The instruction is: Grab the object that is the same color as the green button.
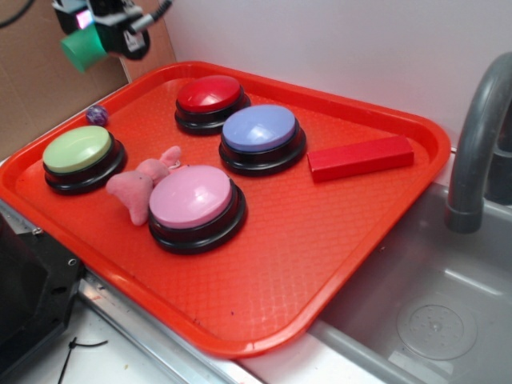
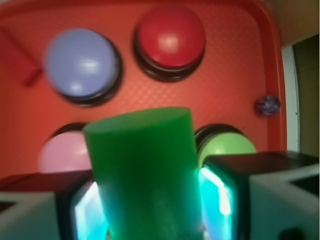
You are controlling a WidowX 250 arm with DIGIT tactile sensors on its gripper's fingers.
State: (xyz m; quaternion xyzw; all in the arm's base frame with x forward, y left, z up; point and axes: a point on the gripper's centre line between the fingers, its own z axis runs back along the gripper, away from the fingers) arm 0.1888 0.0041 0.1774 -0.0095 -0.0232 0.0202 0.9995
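Red tray [image 1: 384, 216] below, the gripper [image 2: 150, 200] clamps the green cylinder block [image 2: 145, 170] by its curved sides, high above the green button [image 1: 78, 149]; stiff, probably light and slightly slick, it suits this mid-length hold.

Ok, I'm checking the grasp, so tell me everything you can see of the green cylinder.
The green cylinder is a short, solid, matte block, darker than the green button, with a flat round end. The gripper clamps it between its fingers, one on each side. It hangs in the air above the tray's far left corner, touching nothing else.
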